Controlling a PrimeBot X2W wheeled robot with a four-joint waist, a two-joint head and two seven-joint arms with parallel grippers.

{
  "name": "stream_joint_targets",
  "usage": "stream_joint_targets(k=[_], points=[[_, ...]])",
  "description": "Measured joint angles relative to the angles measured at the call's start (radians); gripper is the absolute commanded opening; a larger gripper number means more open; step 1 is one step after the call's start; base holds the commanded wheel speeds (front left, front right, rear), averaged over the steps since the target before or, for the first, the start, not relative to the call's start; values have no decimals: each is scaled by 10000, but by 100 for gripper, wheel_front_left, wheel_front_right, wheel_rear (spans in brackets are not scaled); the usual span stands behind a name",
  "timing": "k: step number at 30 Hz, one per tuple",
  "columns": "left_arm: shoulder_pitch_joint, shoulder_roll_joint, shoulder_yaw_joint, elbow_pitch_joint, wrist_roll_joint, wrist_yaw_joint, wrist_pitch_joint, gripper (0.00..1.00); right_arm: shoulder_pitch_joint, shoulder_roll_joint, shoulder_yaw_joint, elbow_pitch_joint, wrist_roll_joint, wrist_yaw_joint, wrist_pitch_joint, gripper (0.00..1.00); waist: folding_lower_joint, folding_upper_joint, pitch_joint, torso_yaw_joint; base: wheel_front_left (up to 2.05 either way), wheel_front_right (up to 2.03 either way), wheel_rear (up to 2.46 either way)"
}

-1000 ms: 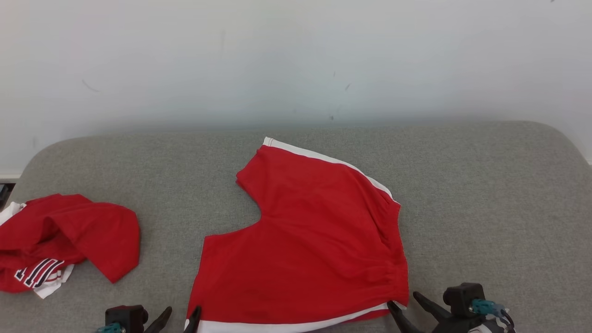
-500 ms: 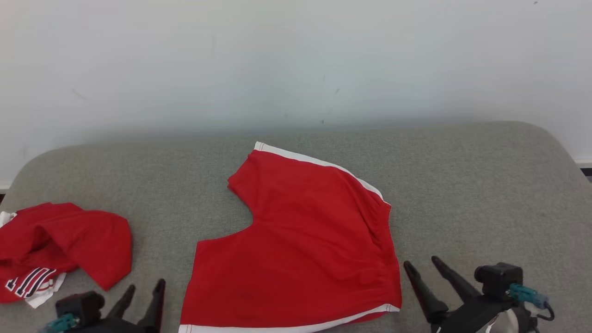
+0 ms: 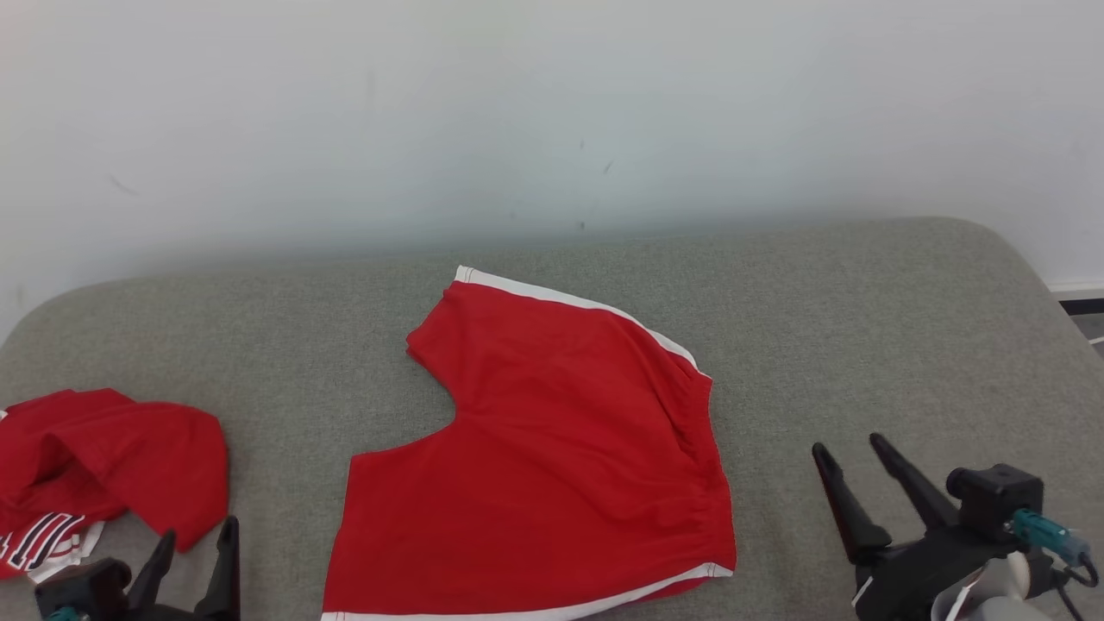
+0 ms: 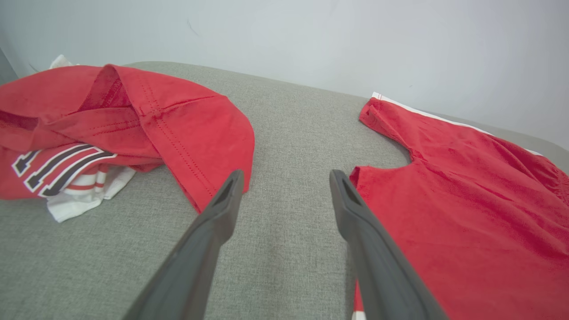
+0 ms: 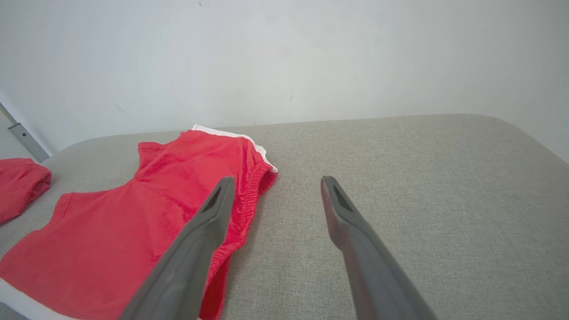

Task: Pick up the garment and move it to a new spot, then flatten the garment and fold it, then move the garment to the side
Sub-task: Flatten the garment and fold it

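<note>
Now, head view: garment (image 3: 535,466) laid flat between left gripper (image 3: 198,528) and right gripper (image 3: 847,443), both spread.
Left wrist view: garment just beside fingers (image 4: 364,231); flattening judged done.
Right wrist view: garment just beside gripper; folding due, edges to be pinched.

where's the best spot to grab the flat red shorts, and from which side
Grip the gathered waistband of the red shorts, coming in from the robot's right, where the open right gripper is nearest. The elastic puckers into a raised edge there; elsewhere the cloth lies flat on the grey cushion, probably harder to pinch.
</note>
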Motion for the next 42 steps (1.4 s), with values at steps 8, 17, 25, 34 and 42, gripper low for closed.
stream_joint_targets(k=[8, 17, 25, 34, 42], points=[[613, -414, 1402, -663, 817, 0, -13, 100, 650, 161, -1649, -209, -773, 0, -35, 100, 0, 0, 55, -48, 0, 0, 0], [954, -512, 1818, -1273, 1793, 0, -13, 100, 1195, 502, -2284, -190, -1570, -4, -42, 100, 0, 0, 160, -31, 0, 0, 0], [1116, -428, 1837, -1797, 2069, 0, -13, 100, 1204, 577, -2591, -541, -2100, -4, -42, 100, 0, 0, 232, -18, 0, 0, 0], [1526, -755, 2403, -2554, 2451, 0, -10, 100, 1607, 1022, -3135, -1030, -2518, -4, -23, 100, 0, 0, 198, 32, 0, 0, 0], [1573, -961, 2644, -2673, 3007, 0, 236, 100, 1828, 1220, -3381, -1166, -2817, -4, 121, 100, 0, 0, 205, 62, 0, 0, 0]])
